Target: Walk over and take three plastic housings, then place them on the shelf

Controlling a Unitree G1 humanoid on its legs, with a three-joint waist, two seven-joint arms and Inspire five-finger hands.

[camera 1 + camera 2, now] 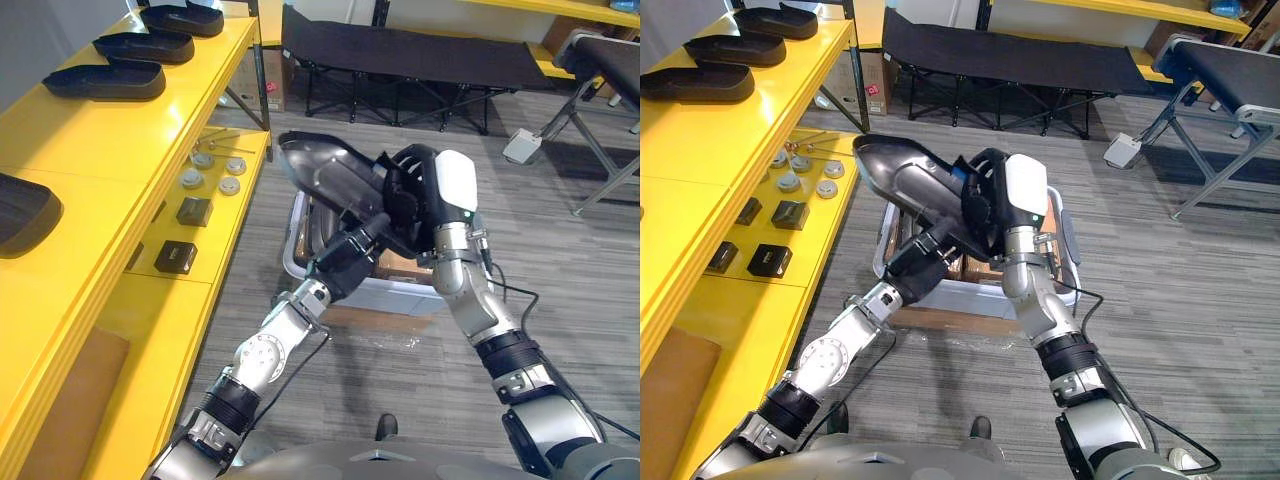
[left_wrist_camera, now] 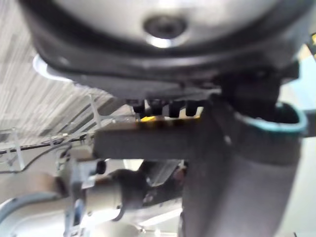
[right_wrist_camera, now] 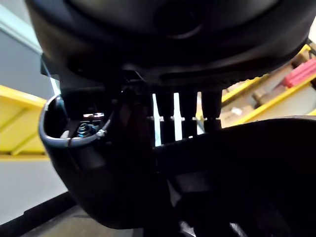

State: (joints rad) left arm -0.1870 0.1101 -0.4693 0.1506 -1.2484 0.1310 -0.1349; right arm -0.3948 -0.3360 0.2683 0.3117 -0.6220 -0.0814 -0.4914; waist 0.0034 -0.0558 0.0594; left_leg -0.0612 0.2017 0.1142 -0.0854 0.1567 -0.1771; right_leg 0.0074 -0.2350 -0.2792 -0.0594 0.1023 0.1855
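Left hand (image 1: 356,254) open, right hand (image 1: 414,196) clasping glossy, scoop-shaped black housing (image 1: 325,170)

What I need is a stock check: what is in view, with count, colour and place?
held housing: one, glossy black, up above the bin
shelf housings: four, black, in a row on the top level
shelf: one, yellow, at the robot's left
discs: several, silver-grey, lower level
small boxes: several, black, lower level near the discs
bin: one, white, on the floor
cot: one, black, far across the floor
grey box: one, pale grey, floor, far right
left hand: one, dark, under the held housing
right hand: one, dark with a white cover, gripping the held housing's end
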